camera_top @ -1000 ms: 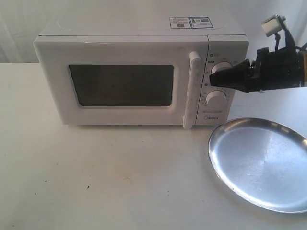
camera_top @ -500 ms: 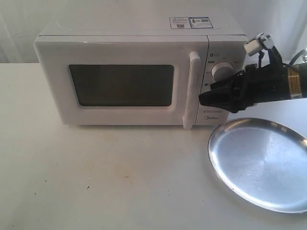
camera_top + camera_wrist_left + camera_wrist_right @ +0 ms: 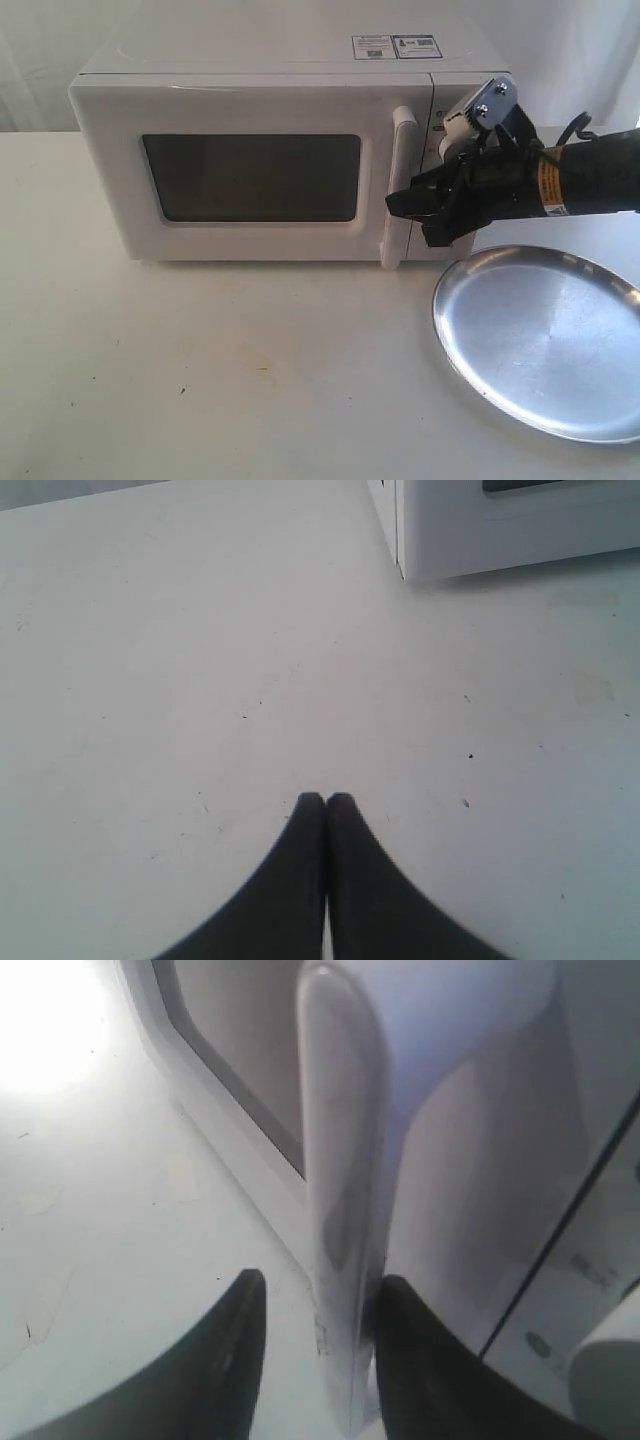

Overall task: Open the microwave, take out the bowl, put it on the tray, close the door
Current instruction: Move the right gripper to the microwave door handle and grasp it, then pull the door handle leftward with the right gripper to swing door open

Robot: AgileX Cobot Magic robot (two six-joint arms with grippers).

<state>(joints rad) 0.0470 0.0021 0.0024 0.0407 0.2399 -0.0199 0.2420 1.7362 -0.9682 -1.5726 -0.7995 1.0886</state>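
Right claw [image 3: 320, 1290] straddling handle [image 3: 340, 1160] (door [image 3: 250, 110] shut), tray [image 3: 540, 340] beside microwave [image 3: 270, 60]

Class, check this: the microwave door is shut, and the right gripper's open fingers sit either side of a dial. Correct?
Not quite. The right gripper straddles the tall handle of the door, not a dial; the right wrist view shows it. The door is shut.

Left end effector [image 3: 325, 802], two tapering black fingers [image 3: 300, 880] pressed tip to tip with no gap between them, poised above a bare patch of the flat off-white counter [image 3: 150, 680], which carries scattered small dark specks. Beyond the fingertips and well apart from them stands the lower corner of the boxy white microwave [image 3: 500, 530], with a thin dark strip of window [image 3: 520, 484] at the frame's edge.
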